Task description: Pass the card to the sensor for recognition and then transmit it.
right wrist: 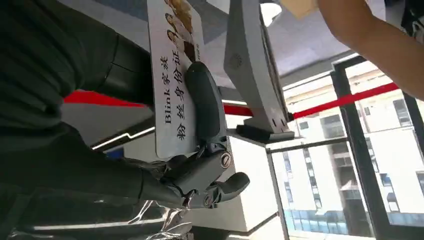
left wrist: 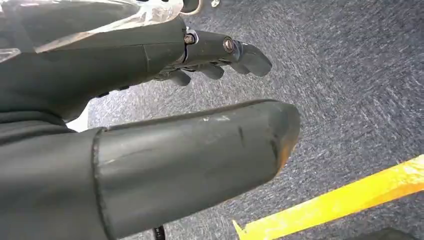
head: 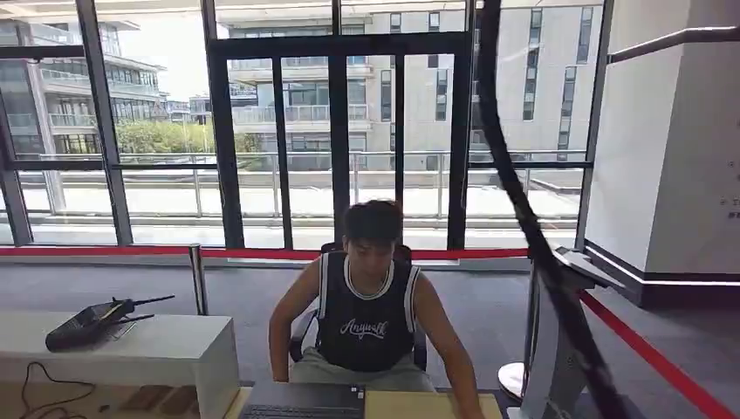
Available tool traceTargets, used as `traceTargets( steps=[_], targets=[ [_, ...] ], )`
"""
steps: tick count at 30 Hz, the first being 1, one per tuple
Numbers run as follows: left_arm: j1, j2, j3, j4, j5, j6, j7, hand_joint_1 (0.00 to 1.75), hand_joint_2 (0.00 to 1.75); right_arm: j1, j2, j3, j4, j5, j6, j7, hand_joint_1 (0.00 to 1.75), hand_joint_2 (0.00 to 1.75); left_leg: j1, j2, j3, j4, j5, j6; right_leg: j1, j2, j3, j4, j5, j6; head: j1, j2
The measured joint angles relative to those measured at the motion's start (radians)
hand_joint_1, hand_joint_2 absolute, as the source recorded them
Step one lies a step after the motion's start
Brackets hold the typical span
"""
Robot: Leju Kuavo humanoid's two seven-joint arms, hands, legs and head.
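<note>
In the right wrist view my right hand (right wrist: 200, 165) holds a white card (right wrist: 172, 75) printed with black characters and small photos, one dark finger (right wrist: 204, 102) lying across its face. The grey sensor stand (right wrist: 250, 70) rises close behind the card; I cannot tell whether they touch. In the head view the same sensor stand (head: 558, 349) is at the lower right. My left hand (left wrist: 150, 150) hangs over grey carpet with its thumb and fingers apart and nothing in it.
A person (head: 366, 323) in a dark sleeveless jersey sits behind the desk, one arm (right wrist: 370, 45) reaching toward the sensor. A laptop (head: 301, 401) lies on the desk. A black device with antennas (head: 92, 321) rests on the white counter (head: 174, 349). A black cable (head: 524, 209) crosses the view.
</note>
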Motion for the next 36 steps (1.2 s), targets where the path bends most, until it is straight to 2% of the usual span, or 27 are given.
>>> traceTargets(
  steps=[7, 14, 36],
  targets=[
    [0.0, 0.0, 0.0, 0.0, 0.011, 0.001, -0.004, 0.0, 0.0, 0.024, 0.005, 0.0, 0.113, -0.024, -0.016, -0.039, 1.75, 1.75, 0.0, 0.0, 0.0, 0.0, 0.0, 0.0, 0.0, 0.0, 0.0, 0.0, 0.0, 0.0, 0.0, 0.0],
    [0.0, 0.0, 0.0, 0.0, 0.025, 0.007, -0.002, 0.0, 0.0, 0.025, 0.042, 0.003, 0.224, -0.03, -0.026, -0.089, 1.75, 1.75, 0.0, 0.0, 0.0, 0.0, 0.0, 0.0, 0.0, 0.0, 0.0, 0.0, 0.0, 0.0, 0.0, 0.0],
    [0.0, -0.005, 0.0, 0.0, 0.026, 0.007, 0.018, 0.0, 0.0, 0.048, 0.135, 0.021, 0.381, -0.053, -0.026, -0.113, 1.75, 1.75, 0.0, 0.0, 0.0, 0.0, 0.0, 0.0, 0.0, 0.0, 0.0, 0.0, 0.0, 0.0, 0.0, 0.0]
  ],
)
